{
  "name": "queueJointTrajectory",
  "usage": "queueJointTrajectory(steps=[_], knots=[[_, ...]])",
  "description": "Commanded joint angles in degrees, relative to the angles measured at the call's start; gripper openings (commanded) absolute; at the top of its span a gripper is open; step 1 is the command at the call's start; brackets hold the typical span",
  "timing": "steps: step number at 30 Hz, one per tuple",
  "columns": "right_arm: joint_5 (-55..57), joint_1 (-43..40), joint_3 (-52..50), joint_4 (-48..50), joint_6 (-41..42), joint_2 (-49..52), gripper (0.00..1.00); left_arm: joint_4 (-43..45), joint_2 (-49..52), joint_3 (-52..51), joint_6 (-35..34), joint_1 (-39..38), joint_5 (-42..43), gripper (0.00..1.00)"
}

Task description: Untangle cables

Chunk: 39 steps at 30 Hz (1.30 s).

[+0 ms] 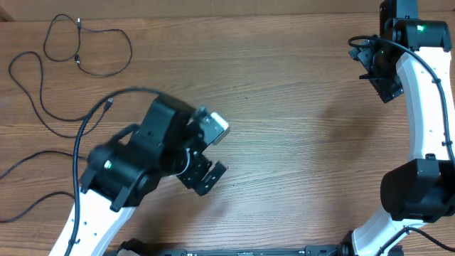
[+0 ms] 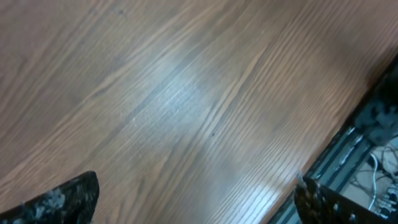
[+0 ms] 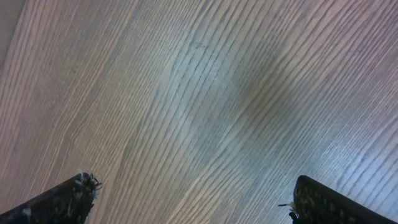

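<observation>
brown wood-grain table (image 1: 284,135): bare under both wrist cameras. two white-and-black arms. left gripper (image 2: 196,190) over table centre-left, fingers wide apart, nothing between. right gripper (image 3: 194,185) at far right edge, also spread and empty.

thin black cables (image 1: 76,58) lie at the far left corner, well apart from both grippers, as loose open loops, no tight coil. i judge the untangling mostly done; any crossings left are too fine to tell.

count: two arms, two grippers, three cables at least; some run off frame.
</observation>
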Motion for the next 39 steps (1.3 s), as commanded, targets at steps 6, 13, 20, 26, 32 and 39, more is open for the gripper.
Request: queueJointTrajectory(steps=[6,13,20,26,32,39], knots=[[0.6,0.0,0.3,0.2,-0.2,-0.4,1.00,21.0,-16.4,-25.2,6.5,11.0,10.2,1.00],[0.6,0.0,0.3,0.2,-0.2,-0.4,1.00,34.6,-35.5,-41.8,5.0,20.9,16.9,1.00],[0.6,0.0,0.3,0.2,-0.2,-0.4,1.00,37.5,-45.4,-50.5,0.0,26.3,19.9,1.00],[0.6,0.0,0.3,0.2,-0.2,-0.4,1.00,47.1,-50.6,-55.6,-2.1,26.4,18.8,1.00],[0.6,0.0,0.3,0.2,-0.2,-0.4,1.00,55.9,-54.0,-60.9,-2.3,26.4,13.6,1.00],[0.6,0.0,0.3,0.2,-0.2,-0.4,1.00,65.3,-58.3,-66.9,-10.6,26.4,8.5,1.00]])
